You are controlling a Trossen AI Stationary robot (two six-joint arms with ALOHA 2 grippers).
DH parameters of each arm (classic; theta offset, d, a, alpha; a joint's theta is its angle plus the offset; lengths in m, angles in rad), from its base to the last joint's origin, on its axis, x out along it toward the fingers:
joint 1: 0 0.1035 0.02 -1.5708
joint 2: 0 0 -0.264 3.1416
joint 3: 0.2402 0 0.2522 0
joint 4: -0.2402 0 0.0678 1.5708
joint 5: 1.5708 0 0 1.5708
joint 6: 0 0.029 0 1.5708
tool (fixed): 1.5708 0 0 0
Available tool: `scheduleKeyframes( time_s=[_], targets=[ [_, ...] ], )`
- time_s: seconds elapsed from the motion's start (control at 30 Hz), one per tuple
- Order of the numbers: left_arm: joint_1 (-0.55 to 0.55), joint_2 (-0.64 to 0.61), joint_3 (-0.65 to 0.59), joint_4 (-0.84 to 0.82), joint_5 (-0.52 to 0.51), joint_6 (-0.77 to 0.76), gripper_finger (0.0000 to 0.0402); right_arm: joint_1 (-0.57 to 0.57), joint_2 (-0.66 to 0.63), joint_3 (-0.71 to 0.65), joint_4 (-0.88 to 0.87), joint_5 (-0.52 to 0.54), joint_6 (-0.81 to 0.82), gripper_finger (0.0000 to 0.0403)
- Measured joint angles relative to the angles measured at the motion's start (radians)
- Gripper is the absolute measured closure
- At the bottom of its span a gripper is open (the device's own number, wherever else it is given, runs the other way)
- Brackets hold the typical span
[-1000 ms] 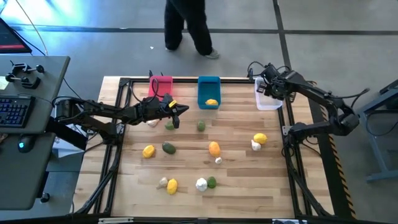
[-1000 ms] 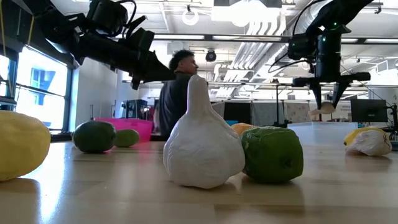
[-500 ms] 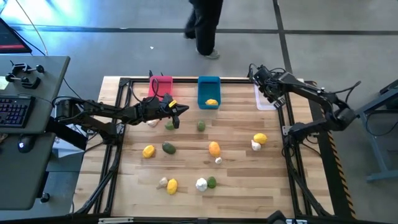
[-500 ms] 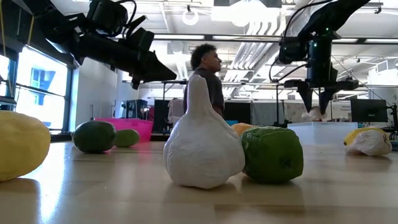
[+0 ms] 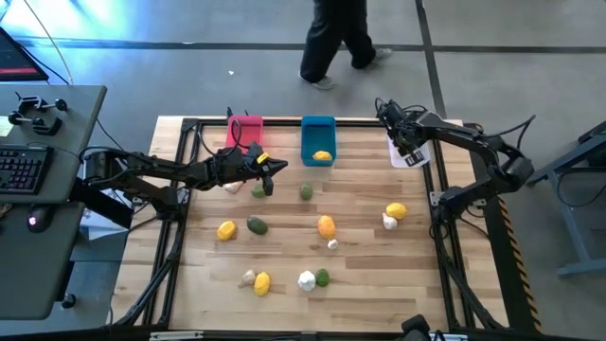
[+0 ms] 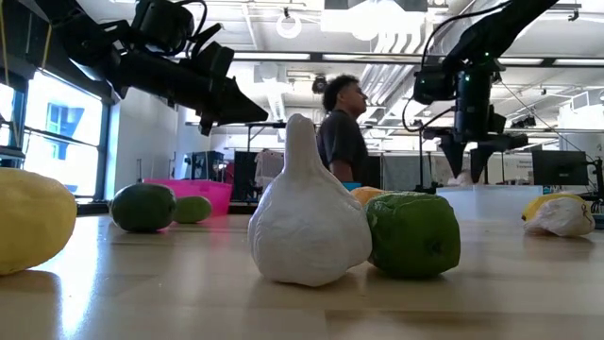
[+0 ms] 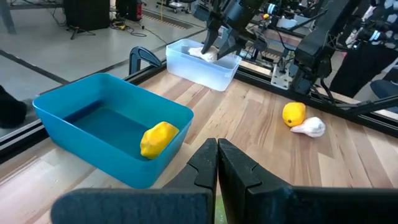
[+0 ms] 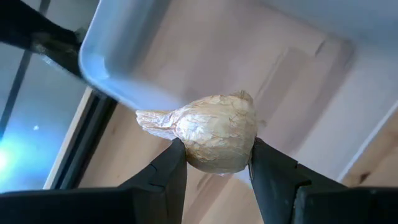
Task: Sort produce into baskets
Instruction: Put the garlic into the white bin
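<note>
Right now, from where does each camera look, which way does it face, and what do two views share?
High view: above the table, facing down at a slant; both arms, pink basket, blue basket.
Low view: at table-top height, facing across into the room; white garlic close, both arms overhead, a person behind.
Left wrist view: on the left arm, facing forward past the shut left tool.
Right wrist view: on the right arm, past the right tool gripping a garlic piece.
Shared: high and left wrist views both show the lemon in the blue basket.

From above we see the right arm (image 5: 445,133) covering most of the white bin (image 5: 409,156); the person (image 5: 336,38) is cut off at the far edge.
</note>
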Motion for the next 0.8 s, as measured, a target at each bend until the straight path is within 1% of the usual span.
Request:
scheduleKeyframes(
  time_s=[0.17,0.4,0.53,0.67,0.8],
  targets=[
    [-0.002,0.0,0.0,0.0,0.0,0.0,0.0401,-0.009,0.0,0.0,-0.059,0.009,-0.057,0.0263],
    [-0.002,0.0,0.0,0.0,0.0,0.009,0.0401,-0.009,0.0,0.0,-0.068,0.016,-0.123,0.0261],
    [-0.002,0.0,0.0,0.0,0.0,0.012,0.0401,-0.009,0.0,0.0,-0.09,0.015,-0.162,0.0245],
    [-0.002,0.0,0.0,0.0,0.0,0.028,0.0401,-0.009,0.0,0.0,-0.096,0.007,-0.22,0.022],
    [-0.002,0.0,0.0,0.0,0.0,0.031,0.0401,-0.009,0.0,0.0,-0.11,0.003,-0.235,0.0194]
  ],
)
